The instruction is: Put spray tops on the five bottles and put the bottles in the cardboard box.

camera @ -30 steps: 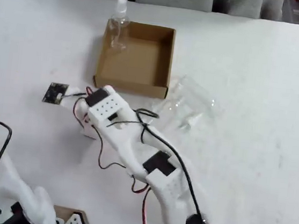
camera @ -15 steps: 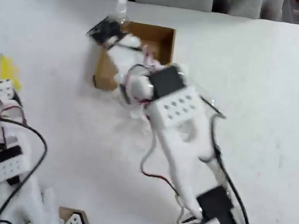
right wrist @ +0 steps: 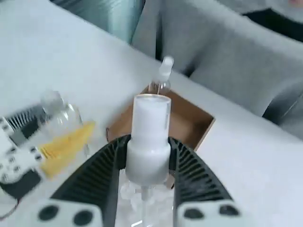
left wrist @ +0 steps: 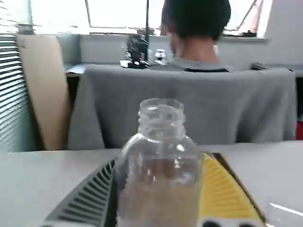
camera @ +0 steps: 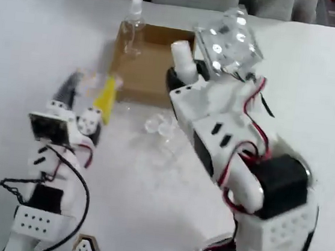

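High view: at frame left, the left gripper (camera: 90, 86) clamps an uncapped bottle (left wrist: 158, 165) just lower left of the cardboard box (camera: 152, 69). At upper centre, the right gripper (right wrist: 147, 144) pinches a spray top (right wrist: 150, 118). The top should probably sit squarely over the open neck before lowering, since a tilt risks jamming.

bright window (left wrist: 118, 12) backlight; table (camera: 317, 88) glares white, shadows faint.
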Controlling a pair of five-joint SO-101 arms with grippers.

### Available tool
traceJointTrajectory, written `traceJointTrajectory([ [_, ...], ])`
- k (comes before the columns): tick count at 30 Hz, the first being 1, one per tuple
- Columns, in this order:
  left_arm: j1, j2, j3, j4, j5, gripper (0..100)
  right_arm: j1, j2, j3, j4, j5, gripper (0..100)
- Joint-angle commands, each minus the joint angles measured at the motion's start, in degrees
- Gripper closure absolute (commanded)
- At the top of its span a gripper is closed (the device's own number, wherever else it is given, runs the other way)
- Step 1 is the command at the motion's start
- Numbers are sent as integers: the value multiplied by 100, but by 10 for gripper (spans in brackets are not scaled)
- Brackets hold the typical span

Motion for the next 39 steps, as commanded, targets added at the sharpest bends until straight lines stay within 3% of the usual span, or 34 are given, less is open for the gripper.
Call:
traceJointTrajectory([
  [1,629,-1042,273,624,18,977,57,-356,-237,-646,-62,981],
  [7,848,-2070,721,1749,18,977,-576,-470,-229,-1543,-97,981],
  [13,989,-1991,774,1820,18,977,-1253,-505,352,-2826,-97,982],
  [23,945,-1991,774,1820,18,977,-1262,-514,2242,-5182,-105,982],
  [30,945,-1991,774,1820,26,977,-1235,-954,3420,-6343,-870,983],
  [39,945,-1991,774,1820,26,977,-1253,-1516,5011,-7495,-914,983],
])
